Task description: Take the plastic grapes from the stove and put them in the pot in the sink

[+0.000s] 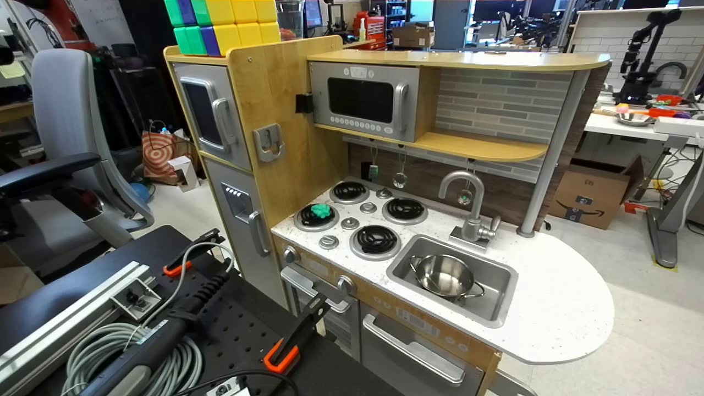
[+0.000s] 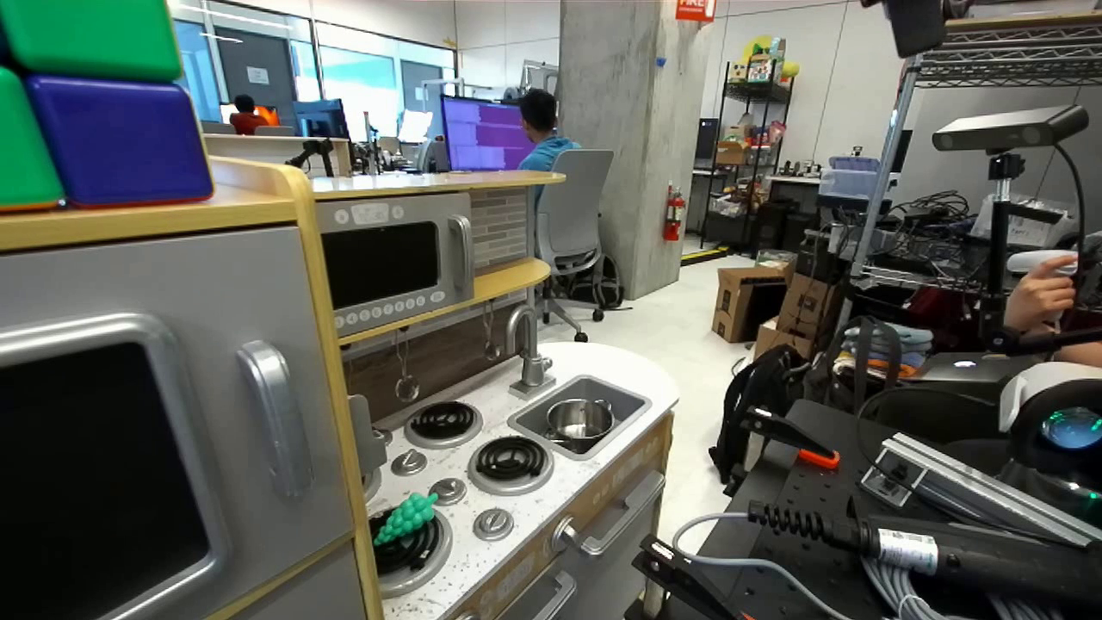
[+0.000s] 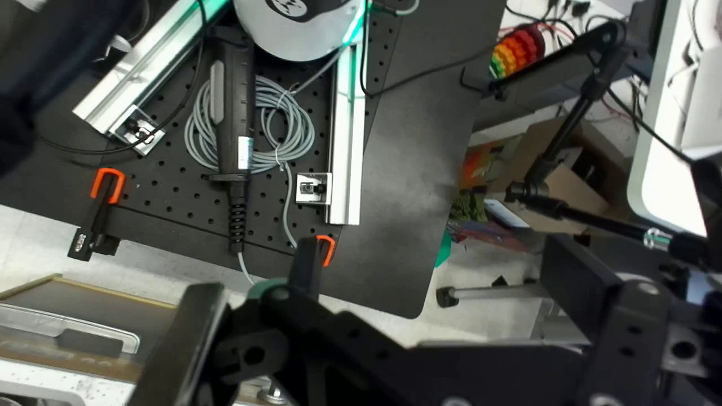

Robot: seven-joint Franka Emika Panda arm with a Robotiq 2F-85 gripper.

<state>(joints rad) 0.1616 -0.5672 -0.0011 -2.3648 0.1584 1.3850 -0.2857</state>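
The plastic grapes [image 1: 320, 210] are a bright green lumpy cluster lying on a black burner of the stove [image 1: 344, 239]. In an exterior view, the grapes [image 2: 406, 518] lie on the burner nearest the tall cabinet on the white stove [image 2: 465, 551]. The shiny steel pot [image 1: 444, 275] stands upright in the rectangular steel sink [image 1: 506, 294]. The pot also shows in an exterior view [image 2: 578, 420]. My gripper [image 3: 440, 268] shows in the wrist view with its fingers wide apart and nothing between them. The grapes and pot are outside the wrist view.
A curved faucet [image 1: 476, 206] rises behind the sink. A microwave [image 1: 366, 99] and wooden shelf [image 1: 484, 146] overhang the back. A tall cabinet panel [image 1: 286, 110] borders the stove. The black table [image 3: 417, 186] bears orange-tipped clamps [image 3: 110, 183], rails and a coiled cable [image 3: 293, 129].
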